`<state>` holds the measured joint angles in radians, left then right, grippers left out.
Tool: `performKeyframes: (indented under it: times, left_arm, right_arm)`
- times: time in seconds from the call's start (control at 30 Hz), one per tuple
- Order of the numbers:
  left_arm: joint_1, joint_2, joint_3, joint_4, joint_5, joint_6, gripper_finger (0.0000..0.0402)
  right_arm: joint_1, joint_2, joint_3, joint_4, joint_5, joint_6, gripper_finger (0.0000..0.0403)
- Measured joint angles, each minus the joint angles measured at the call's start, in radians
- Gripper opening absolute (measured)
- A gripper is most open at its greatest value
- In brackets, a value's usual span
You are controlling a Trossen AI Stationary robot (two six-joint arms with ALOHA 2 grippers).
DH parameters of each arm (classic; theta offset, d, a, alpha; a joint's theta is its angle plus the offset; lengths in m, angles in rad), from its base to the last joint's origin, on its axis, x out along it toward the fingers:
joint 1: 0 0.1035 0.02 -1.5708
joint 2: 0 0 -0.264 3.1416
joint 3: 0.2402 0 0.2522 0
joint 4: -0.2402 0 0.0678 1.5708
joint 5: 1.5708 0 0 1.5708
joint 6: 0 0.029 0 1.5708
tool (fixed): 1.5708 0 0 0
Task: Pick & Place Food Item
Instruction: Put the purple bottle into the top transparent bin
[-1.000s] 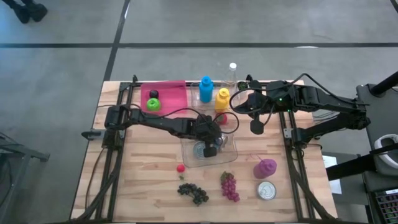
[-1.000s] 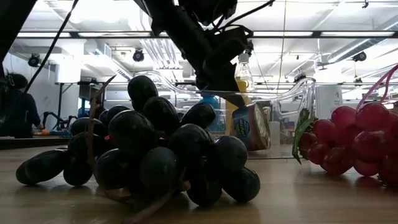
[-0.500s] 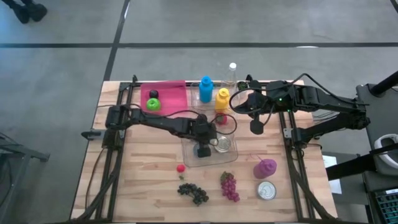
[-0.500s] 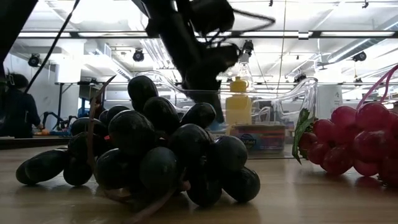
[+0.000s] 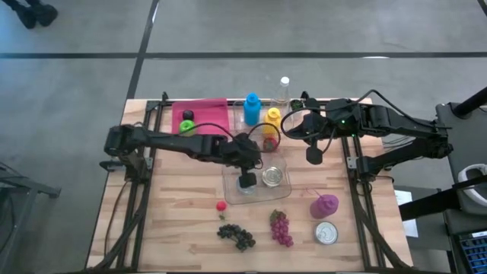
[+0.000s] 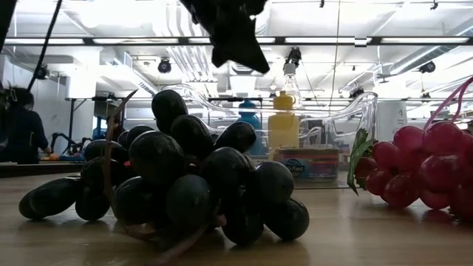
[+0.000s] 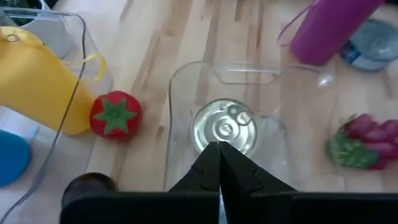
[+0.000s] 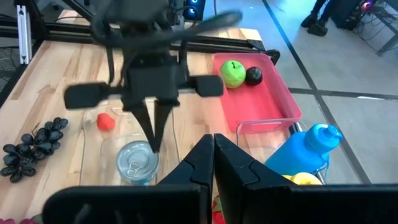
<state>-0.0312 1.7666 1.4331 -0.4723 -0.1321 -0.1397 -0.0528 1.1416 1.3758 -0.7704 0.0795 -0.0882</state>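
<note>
Pink tray [image 5: 217, 114]: At the bench's [image 5: 175, 221] back edge, on the left, you have one tray. It holds one green apple [image 5: 187, 127] and one dark fruit [image 5: 188, 116].
Left gripper [image 5: 247, 181]: It has come up from the can. It now hangs over the clear box [image 5: 230, 190] with its fingers pressed together and nothing in them.
Can [image 5: 272, 177]: A moment ago it sat tipped by the fingers. Now it stands upright in the clear box, mid-bench.
Small red fruits: Two, one [image 5: 221, 205] in front of the box and one [image 5: 268, 144] behind it.
Grapes: Two bunches by the front edge, dark [image 5: 237, 237] and red [image 5: 281, 228].
Bottles: Four: blue [image 5: 252, 107], yellow [image 5: 272, 120], clear [image 5: 284, 90] and purple [image 5: 323, 204].
Cans: Three, two in the clear box and one near the front right corner.
Right gripper [image 5: 313, 157]: It waits by the back right corner, fingers closed and empty.
</note>
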Motion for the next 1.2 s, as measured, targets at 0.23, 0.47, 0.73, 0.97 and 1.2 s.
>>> performKeyframes:
  times: [0.23,0.47,0.73,0.97,1.2]
  left_arm:
    - [-0.048,-0.09,0.0,-0.001,-0.08,-0.027,0.0001]
    - [-0.098,-0.16,-0.001,-0.005,-0.148,-0.045,0.0001]
    - [-0.119,-0.193,-0.001,-0.023,-0.19,-0.045,0.0001]
    - [-0.119,-0.194,-0.001,-0.035,-0.19,-0.044,0.0001]
    - [-0.118,-0.194,-0.001,-0.049,-0.19,-0.041,0.0001]
  right_arm:
    - [0.008,-0.007,0.0,-0.033,-0.005,0.057,0.0008]
    - [0.126,-0.034,0.0,-0.206,-0.011,0.187,0.0008]
    - [0.313,-0.06,0.0,-0.381,-0.01,0.422,0.0008]
    - [0.453,-0.073,0.01,-0.515,-0.089,0.578,0.0008]
    - [0.507,-0.068,0.01,-0.515,-0.17,0.609,0.0008]
